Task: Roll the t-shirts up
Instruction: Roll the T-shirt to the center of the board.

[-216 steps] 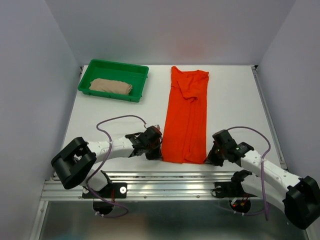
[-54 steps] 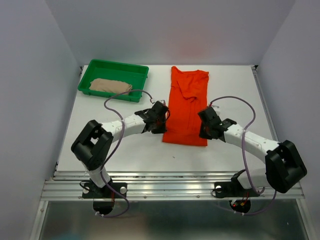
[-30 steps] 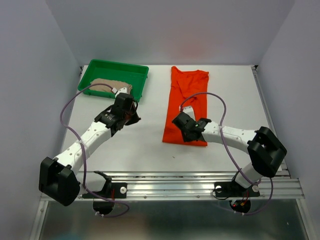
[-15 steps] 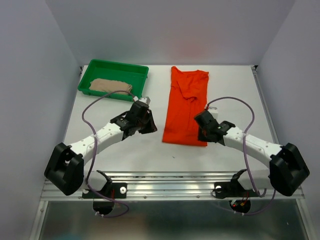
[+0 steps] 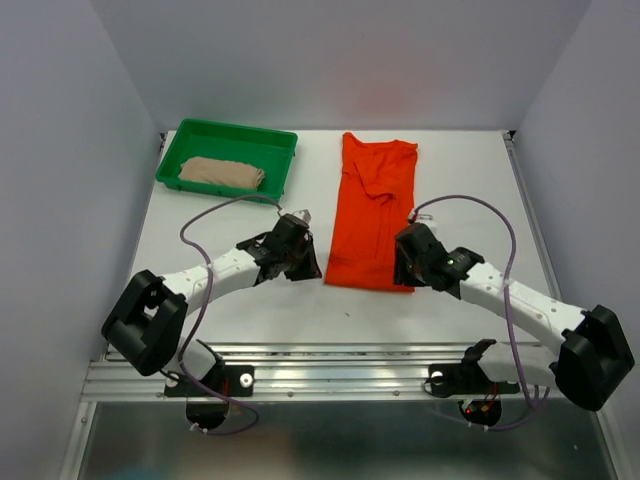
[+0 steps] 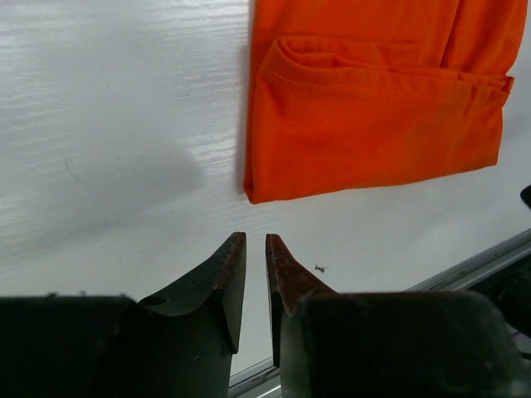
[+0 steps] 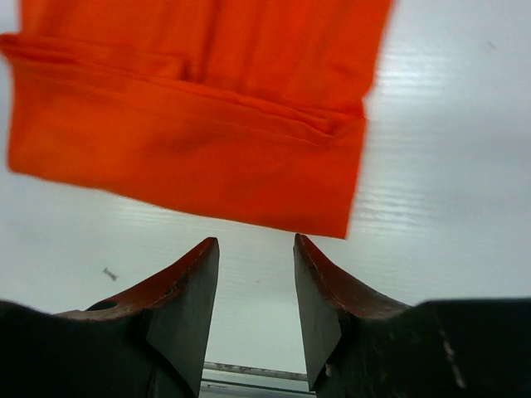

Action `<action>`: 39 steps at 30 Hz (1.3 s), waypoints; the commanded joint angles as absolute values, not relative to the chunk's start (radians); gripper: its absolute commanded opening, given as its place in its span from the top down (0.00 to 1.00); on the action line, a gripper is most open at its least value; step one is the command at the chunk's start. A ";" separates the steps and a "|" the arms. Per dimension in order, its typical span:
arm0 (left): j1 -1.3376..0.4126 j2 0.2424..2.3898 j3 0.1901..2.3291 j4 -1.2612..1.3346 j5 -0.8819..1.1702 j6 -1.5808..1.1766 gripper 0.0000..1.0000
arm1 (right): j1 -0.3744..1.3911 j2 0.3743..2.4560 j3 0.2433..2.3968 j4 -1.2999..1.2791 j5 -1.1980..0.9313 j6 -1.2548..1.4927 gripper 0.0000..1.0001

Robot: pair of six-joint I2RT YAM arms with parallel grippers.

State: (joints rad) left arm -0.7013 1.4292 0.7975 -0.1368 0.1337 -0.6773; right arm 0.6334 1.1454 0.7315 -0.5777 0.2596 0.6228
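The orange-red t-shirt [image 5: 373,212] lies lengthwise on the white table, its near hem folded over once into a thick band [image 6: 373,124]. The beige t-shirt [image 5: 222,172] lies bundled in the green tray [image 5: 170,160] at the back left. My left gripper [image 5: 304,266] hovers just off the fold's near left corner; in the left wrist view the gripper [image 6: 254,241] shows a narrow gap with nothing in it. My right gripper [image 5: 402,270] sits at the fold's near right corner. Seen from the right wrist, the gripper [image 7: 255,243] is open and empty, with the orange fold [image 7: 191,149] just beyond its tips.
A metal rail [image 5: 340,375] runs along the table's near edge behind both arm bases. Grey walls close in the table on the left, back and right. A small dark speck [image 6: 319,268] lies on the white surface near the left fingers.
My left arm has swung from beside the tray back to the fold's left corner, its jaws parting slightly. My right gripper has moved from on the shirt to the fold's right corner.
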 commanded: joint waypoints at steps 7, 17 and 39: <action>-0.551 1.256 0.854 -0.261 0.083 -0.629 0.73 | 0.919 1.486 1.026 -0.674 0.609 0.483 0.49; -0.652 1.368 0.815 -0.115 0.187 -0.686 0.53 | 0.673 1.252 0.836 -0.588 0.413 0.663 0.46; -0.666 1.560 0.696 0.121 0.313 -0.769 0.53 | 0.348 1.071 0.463 -0.344 -0.069 0.890 0.50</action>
State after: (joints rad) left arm -0.6552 1.5459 0.7158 0.0502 0.2764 -0.7502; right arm 0.3573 1.0832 0.4728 -0.4374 -0.0212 0.8524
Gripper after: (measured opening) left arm 0.482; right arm 0.513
